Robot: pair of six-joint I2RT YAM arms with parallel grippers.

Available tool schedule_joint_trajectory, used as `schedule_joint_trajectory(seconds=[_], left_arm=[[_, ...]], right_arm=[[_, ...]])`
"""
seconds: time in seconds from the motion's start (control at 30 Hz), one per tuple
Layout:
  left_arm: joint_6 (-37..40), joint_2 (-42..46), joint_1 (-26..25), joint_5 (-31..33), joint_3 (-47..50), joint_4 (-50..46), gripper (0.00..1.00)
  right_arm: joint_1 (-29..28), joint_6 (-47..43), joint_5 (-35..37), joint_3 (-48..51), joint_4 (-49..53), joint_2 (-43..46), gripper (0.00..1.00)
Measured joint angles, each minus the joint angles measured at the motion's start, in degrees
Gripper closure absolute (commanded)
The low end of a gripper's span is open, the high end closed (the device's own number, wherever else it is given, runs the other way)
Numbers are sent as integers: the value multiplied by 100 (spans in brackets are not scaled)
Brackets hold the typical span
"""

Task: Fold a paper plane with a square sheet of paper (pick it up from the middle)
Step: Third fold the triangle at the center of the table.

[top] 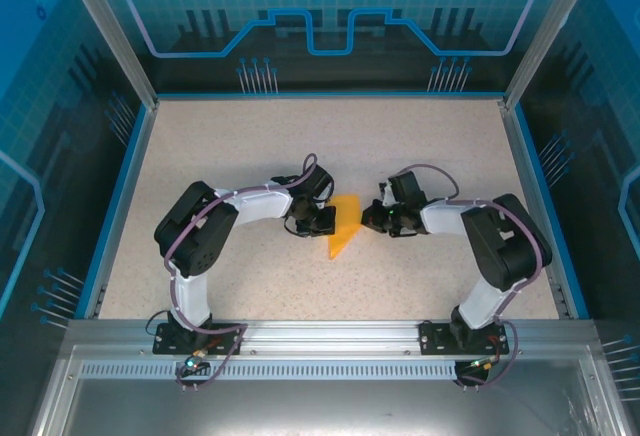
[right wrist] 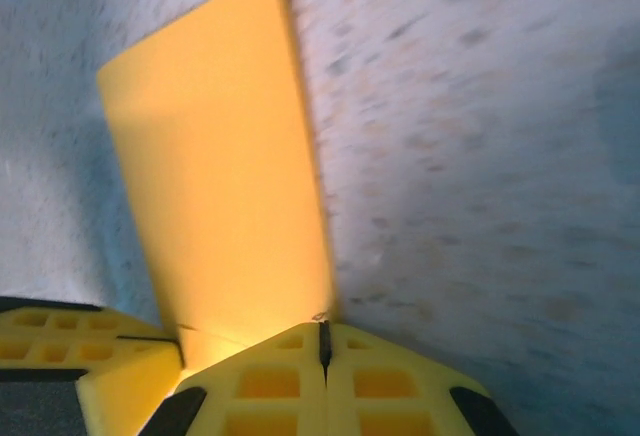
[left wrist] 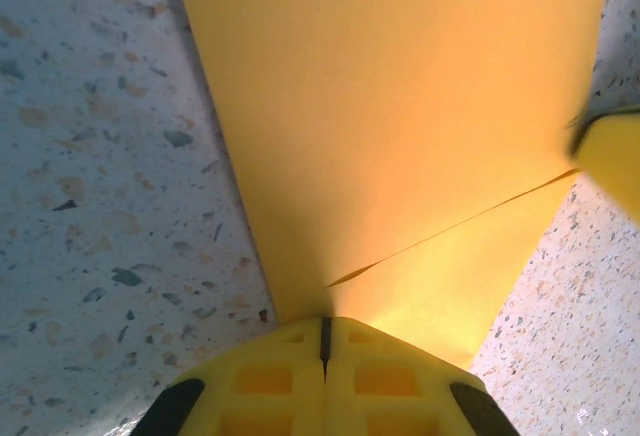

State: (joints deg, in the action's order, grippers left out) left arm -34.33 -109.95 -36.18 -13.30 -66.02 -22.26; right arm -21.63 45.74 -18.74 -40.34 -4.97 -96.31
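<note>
The orange-yellow sheet of paper [top: 345,226] lies folded on the speckled table, between my two grippers, with a point toward the near left. In the left wrist view the paper [left wrist: 400,106] shows a layer edge running across it, slightly lifted near my left gripper [left wrist: 325,328]. That gripper [top: 325,221] is shut, its tips at the paper's left edge. My right gripper [top: 375,218] is shut too, its tips [right wrist: 324,331] at the near right corner of the paper [right wrist: 220,176]. Neither view shows paper pinched between the jaws.
The table [top: 250,136] is boxed in by blue-edged walls with metal posts. An aluminium rail [top: 320,336] carrying both arm bases runs along the near edge. Both arms bend inward toward the table's middle.
</note>
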Motion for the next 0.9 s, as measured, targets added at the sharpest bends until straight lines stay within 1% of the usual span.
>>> schedule_joint_trajectory(seconds=[0.07, 0.13, 0.2, 0.3, 0.43, 0.57, 0.7, 0.9], left_arm=[[0, 0, 0, 0, 0, 2, 100], [-2, 0, 0, 0, 0, 2, 100], [-2, 0, 0, -2, 0, 4, 100], [-9, 0, 0, -4, 7, 9, 100], [-17, 0, 0, -4, 7, 11, 100], [-20, 2, 0, -4, 15, 26, 100], [-20, 0, 0, -7, 17, 26, 100], [-20, 0, 0, -9, 15, 26, 100]], right_arm=[[31, 57, 175, 85, 127, 321, 100], [-70, 116, 258, 140, 190, 664, 100], [-310, 229, 350, 186, 179, 984, 100], [-885, 518, 382, 330, -26, 1198, 100], [-1589, 1014, 380, 629, -315, 1119, 100], [-1958, 1416, 404, 673, -627, 802, 100], [-2114, 1639, 452, 671, -931, 522, 100], [-2153, 1781, 485, 671, -1130, 254, 100]])
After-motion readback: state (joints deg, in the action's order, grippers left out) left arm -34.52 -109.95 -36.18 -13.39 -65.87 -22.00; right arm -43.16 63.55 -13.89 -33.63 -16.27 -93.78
